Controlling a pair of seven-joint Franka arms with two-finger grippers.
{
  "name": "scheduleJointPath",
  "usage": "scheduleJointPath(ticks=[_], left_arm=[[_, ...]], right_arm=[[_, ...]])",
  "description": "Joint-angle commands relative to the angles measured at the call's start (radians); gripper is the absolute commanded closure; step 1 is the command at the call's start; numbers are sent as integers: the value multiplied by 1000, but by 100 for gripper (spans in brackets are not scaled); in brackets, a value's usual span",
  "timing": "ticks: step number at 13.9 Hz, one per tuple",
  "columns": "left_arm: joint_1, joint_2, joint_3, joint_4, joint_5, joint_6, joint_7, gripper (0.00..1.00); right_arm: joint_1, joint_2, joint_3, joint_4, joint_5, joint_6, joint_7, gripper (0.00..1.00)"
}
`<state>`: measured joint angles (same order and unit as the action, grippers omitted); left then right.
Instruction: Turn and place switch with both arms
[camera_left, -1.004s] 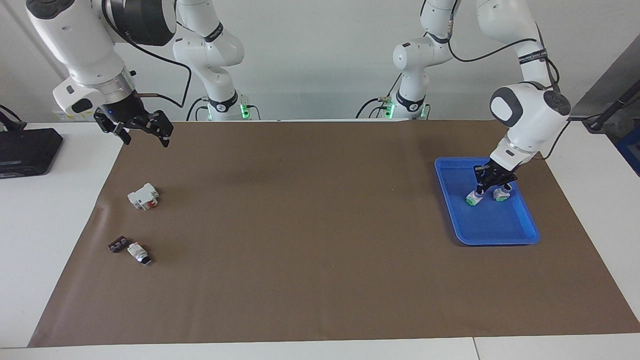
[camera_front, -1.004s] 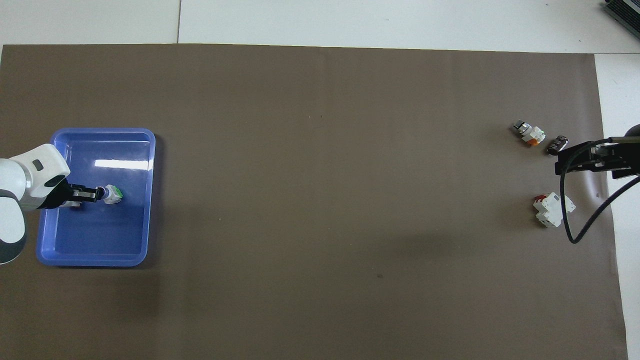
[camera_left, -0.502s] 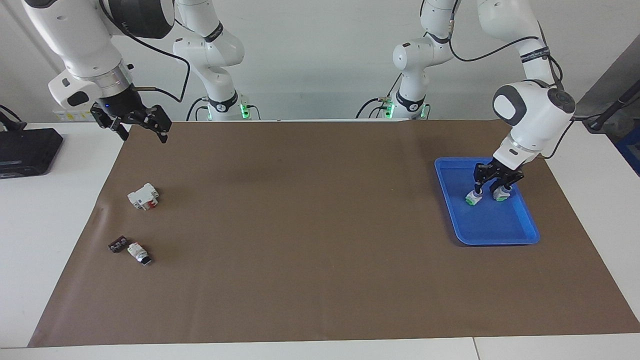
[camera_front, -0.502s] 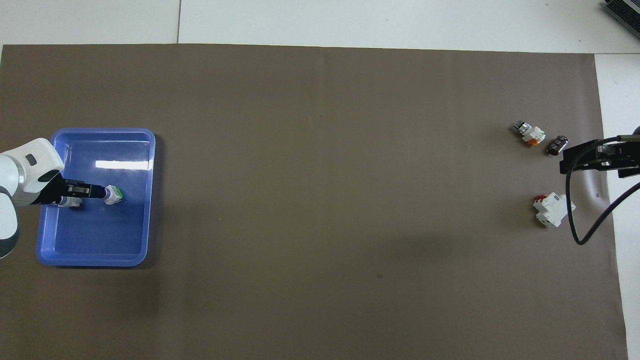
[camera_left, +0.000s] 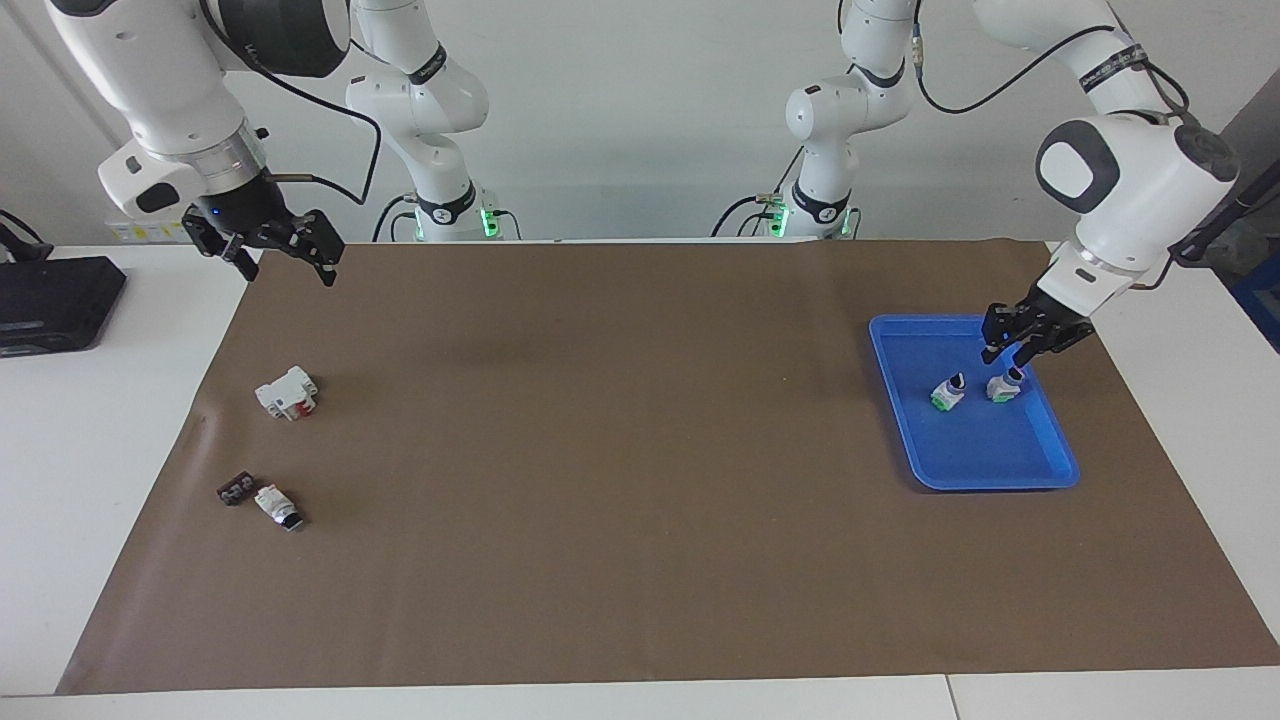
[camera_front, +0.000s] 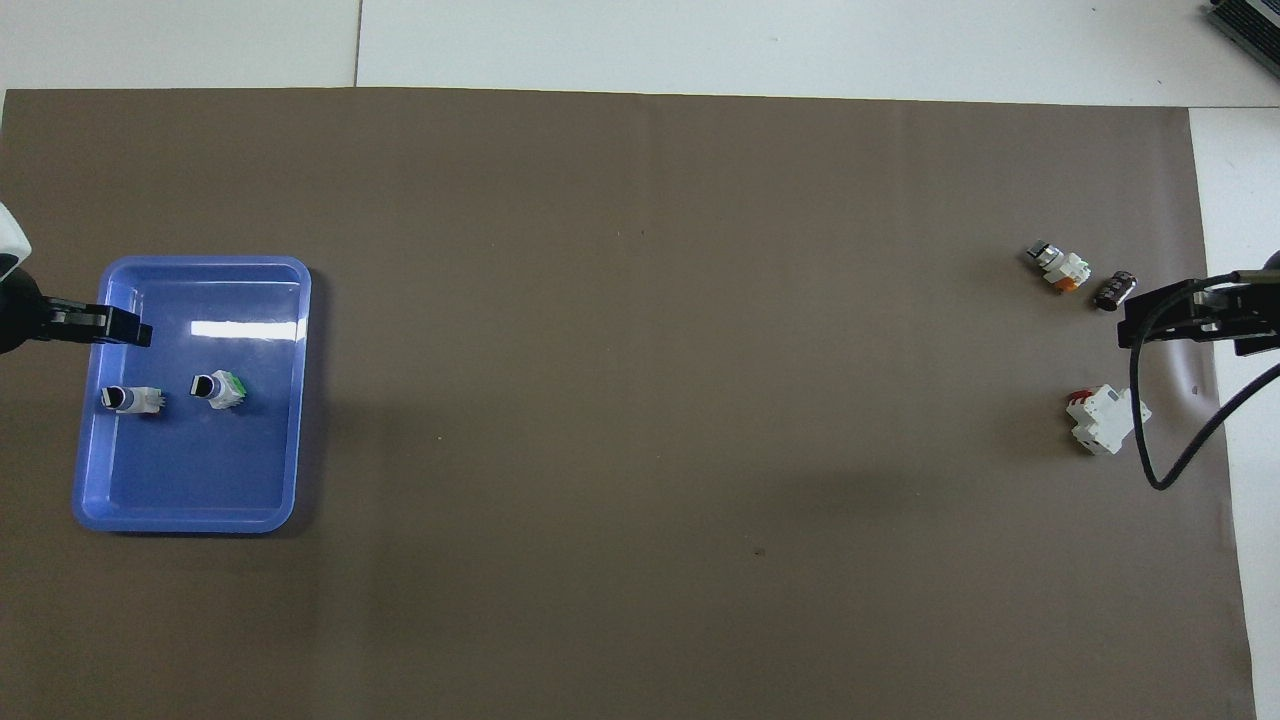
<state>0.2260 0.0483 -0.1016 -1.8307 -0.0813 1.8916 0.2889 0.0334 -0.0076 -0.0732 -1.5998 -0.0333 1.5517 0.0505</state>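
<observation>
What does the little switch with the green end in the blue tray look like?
The small white plastic-looking switch with a bright green end and a black knob sits in the shallow blue plastic tray, at the left arm's end of the table. It stands upright on the tray floor, knob end up, with a second small white switch with a black knob beside it, not touching. Nothing holds it: the left arm's black claw hangs above the tray, apart from it.

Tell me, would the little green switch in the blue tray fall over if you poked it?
Probably. The switch stands in the tray, knob up, on a small green base, so a poke might tip it. It looks like hard plastic, likely stiff and light. Tipped onto its round body, it might roll, though the tray's rim should stop it.
</observation>
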Motion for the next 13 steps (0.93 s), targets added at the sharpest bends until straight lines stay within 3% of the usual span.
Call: scheduleJointPath(ticks=[1, 4, 10, 11, 12, 13], left_arm=[[-57, 36, 0, 173, 92, -171, -73, 51], [-114, 33, -1, 286, 98, -302, -132, 52], [-258, 25, -6, 383, 104, -416, -255, 52], [-264, 18, -6, 383, 103, -416, -264, 42], [-258, -10, -4, 370, 103, -413, -264, 14], [-249, -22, 2, 354, 101, -408, -261, 0]], right_arm=[[-3, -11, 6, -6, -4, -12, 3, 0], [-3, -11, 6, -6, -4, -12, 3, 0], [-3, -11, 6, -6, -4, -12, 3, 0], [-3, -11, 6, -8, -4, -12, 3, 0], [-3, -11, 6, -6, -4, -12, 3, 0], [-4, -11, 6, -6, -4, -12, 5, 0]])
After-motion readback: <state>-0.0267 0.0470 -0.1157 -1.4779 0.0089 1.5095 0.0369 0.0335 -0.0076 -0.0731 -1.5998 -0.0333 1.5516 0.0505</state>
